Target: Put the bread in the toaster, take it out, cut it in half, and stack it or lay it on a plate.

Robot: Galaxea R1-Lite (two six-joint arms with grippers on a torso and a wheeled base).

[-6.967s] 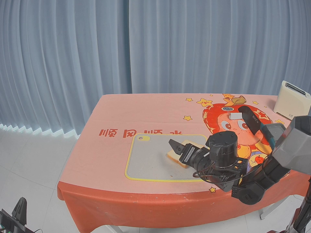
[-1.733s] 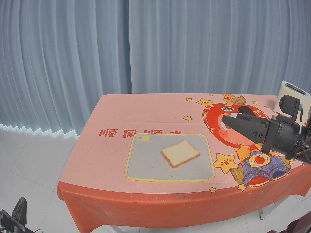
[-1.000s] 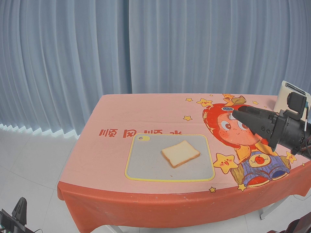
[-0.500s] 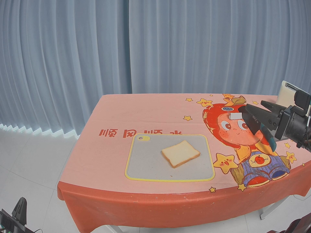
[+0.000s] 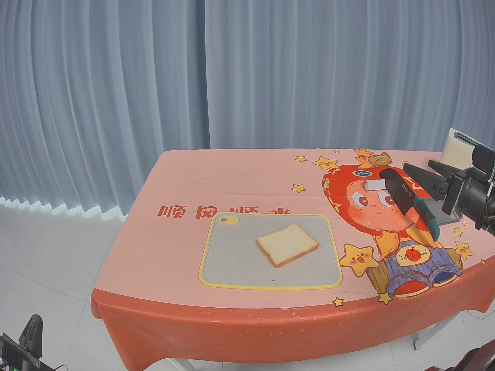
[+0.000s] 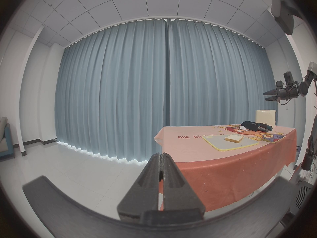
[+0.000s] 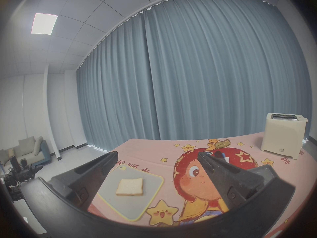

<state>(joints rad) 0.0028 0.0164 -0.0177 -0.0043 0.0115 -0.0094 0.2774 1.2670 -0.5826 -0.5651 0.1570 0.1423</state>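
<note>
**Right arm poised high above the table, slice waiting on the board**

The bread point(image 5: 287, 244) lay flat on the grey cutting board point(image 5: 232, 264), skewed to its edges, near the front of the counter point(image 5: 175, 191). Well apart from it, toward the robot's right, the knife point(image 5: 405, 191) rested with its dark blade angled toward the far side and its teal handle point(image 5: 429, 221) toward the near edge, seemingly propped on a grey holder point(image 5: 442, 209). The toaster point(image 5: 456, 149) stood behind, at the far right corner.

The right end effector point(image 5: 417, 164) hung high above the table, well clear of the knife, with its fingers spread wide and nothing between them. The left end effector point(image 6: 161, 159) was low and well away from the counter, its fingers pressed together on nothing.

The step in hand looked to be fetching the knife for the cut. To do it well, the spread fingers should come down astride the teal handle, across its width and clear of the blade, then close firmly enough that the knife cannot twist under load. The wrist would likely need turning to match the handle's slant first.

At the board, the blade should be lined up with the slice's own midline, since the slice sits askew. Soft bread squashes and slides, so a light sawing stroke would probably serve better than a straight press, particularly with no second end effector nearby to steady it.
</note>
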